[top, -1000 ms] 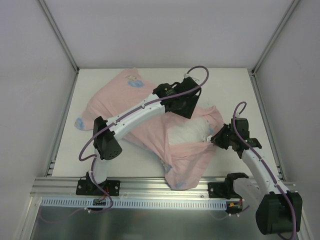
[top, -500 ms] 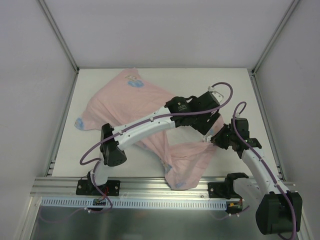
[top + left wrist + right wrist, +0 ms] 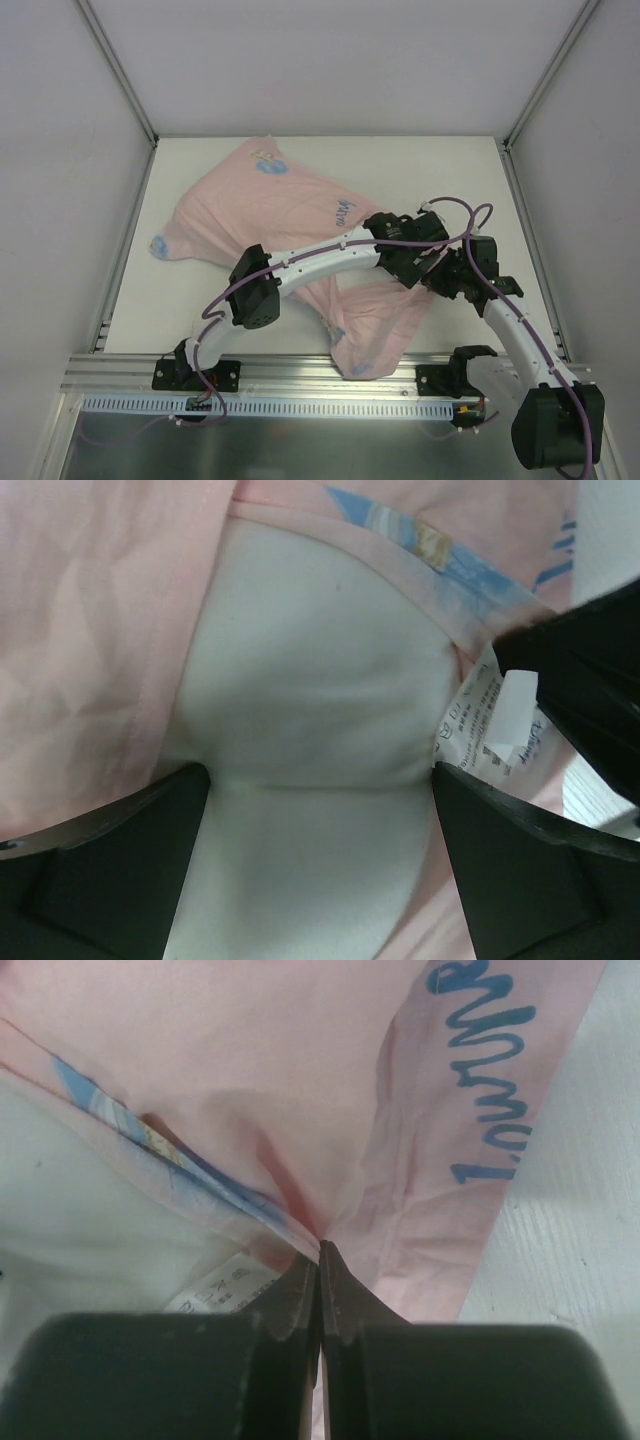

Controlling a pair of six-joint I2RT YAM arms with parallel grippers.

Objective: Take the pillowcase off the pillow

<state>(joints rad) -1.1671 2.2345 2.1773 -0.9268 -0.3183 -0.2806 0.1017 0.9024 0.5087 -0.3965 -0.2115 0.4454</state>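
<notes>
Swinging down and to the right since the earlier frame, the left arm had carried the left hand (image 3: 410, 265) from the upper middle of the overhead view to right of centre, just beside the right hand (image 3: 443, 277). Its fingers had spread and stood wide apart, one at each lower corner of the left wrist view. The bare white pillow (image 3: 310, 690) bulged between them, ungripped. The pink pillowcase (image 3: 260, 205) lay crumpled across the middle of the surface (image 3: 460, 170). Its hem curved round the pillow at the top and left of the left wrist view, with a printed label (image 3: 480, 720) at the right. The right hand was pressed together on a fold of the pillowcase at the bottom centre of the right wrist view, where the pillow showed at the left.
</notes>
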